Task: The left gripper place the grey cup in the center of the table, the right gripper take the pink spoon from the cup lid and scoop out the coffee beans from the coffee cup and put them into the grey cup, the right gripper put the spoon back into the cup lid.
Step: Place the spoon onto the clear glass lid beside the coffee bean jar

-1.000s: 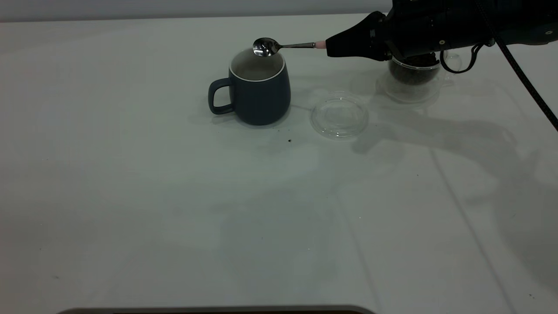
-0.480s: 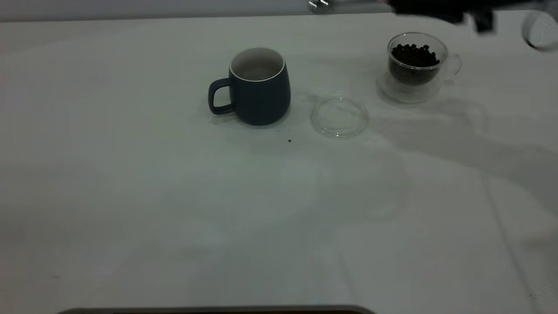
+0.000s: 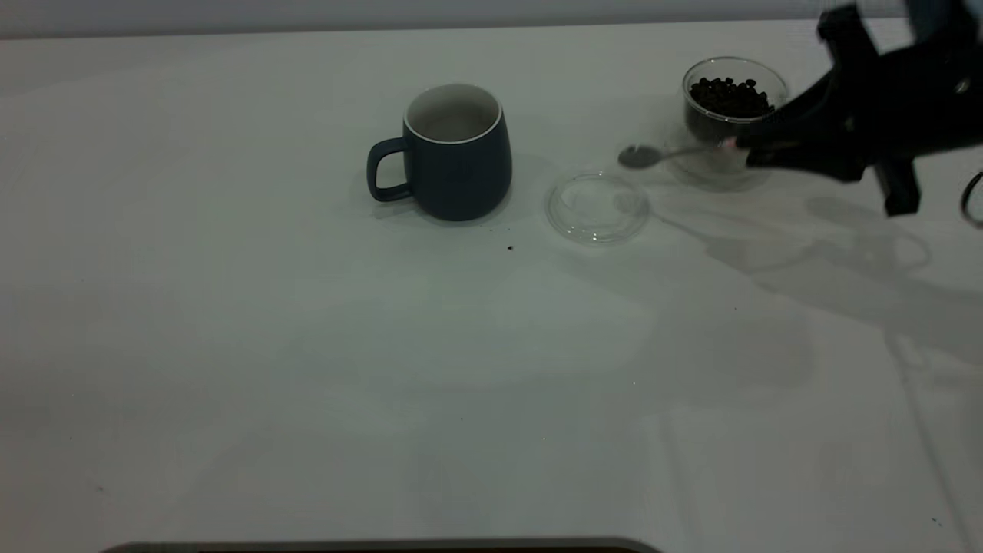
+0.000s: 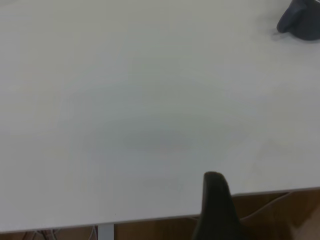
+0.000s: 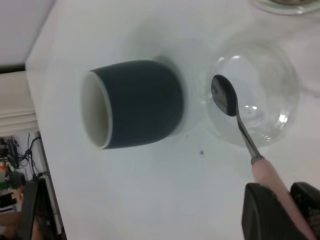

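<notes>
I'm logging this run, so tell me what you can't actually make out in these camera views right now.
- Grey cup contents: exterior view, its own wall hides the bottom; right wrist view, the side-on angle hides it.
- Left gripper: left wrist view, bottom edge crops it.
- Coffee cup handle: exterior view, right gripper, holding the pink spoon, covers it.

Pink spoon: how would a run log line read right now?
right gripper: shut on pink spoon | spoon above cup lid | grey cup: centre | left gripper: parked
</notes>
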Controlling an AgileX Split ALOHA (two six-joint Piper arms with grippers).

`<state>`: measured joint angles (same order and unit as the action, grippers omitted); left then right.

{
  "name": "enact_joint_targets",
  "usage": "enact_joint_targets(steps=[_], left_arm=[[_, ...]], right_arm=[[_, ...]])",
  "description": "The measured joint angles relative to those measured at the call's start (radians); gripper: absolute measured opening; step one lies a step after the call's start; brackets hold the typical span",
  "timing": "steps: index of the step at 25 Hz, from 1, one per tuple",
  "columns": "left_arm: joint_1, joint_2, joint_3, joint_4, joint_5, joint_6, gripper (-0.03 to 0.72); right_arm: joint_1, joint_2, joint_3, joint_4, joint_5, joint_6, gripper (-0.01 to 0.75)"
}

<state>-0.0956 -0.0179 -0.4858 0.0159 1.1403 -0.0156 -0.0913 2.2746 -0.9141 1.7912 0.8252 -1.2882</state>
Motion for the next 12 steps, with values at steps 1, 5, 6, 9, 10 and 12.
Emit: enact_joint_targets(steps=[1,5,6,9,10,12], left_arm=[[0.000,0.000,0.000,0.000,0.000,0.000,0.567],[0.000,0.000,0.000,0.000,0.000,0.000,0.567],[0.000,0.000,0.000,0.000,0.000,0.000,0.567],[0.000,0.000,0.000,0.000,0.000,0.000,0.567],[0.000,0.000,0.000,0.000,0.000,0.000,0.567],[0.000,0.000,0.000,0.000,0.000,0.002,0.567]], right_arm=[[0.002,0.032,-0.019,0.000,0.008,0.000,0.102],[0.025,0.135,-0.091,0.001,0.030,0.002,0.102],[0.033,0.151,-0.104,0.001,0.030,0.003,0.102],[0.045,0.190,-0.142,0.001,0.041,0.003,0.102],[0.049,0.195,-0.152,0.002,0.043,0.003,0.102],[0.053,0.201,-0.171,0.003,0.043,0.003,0.102]])
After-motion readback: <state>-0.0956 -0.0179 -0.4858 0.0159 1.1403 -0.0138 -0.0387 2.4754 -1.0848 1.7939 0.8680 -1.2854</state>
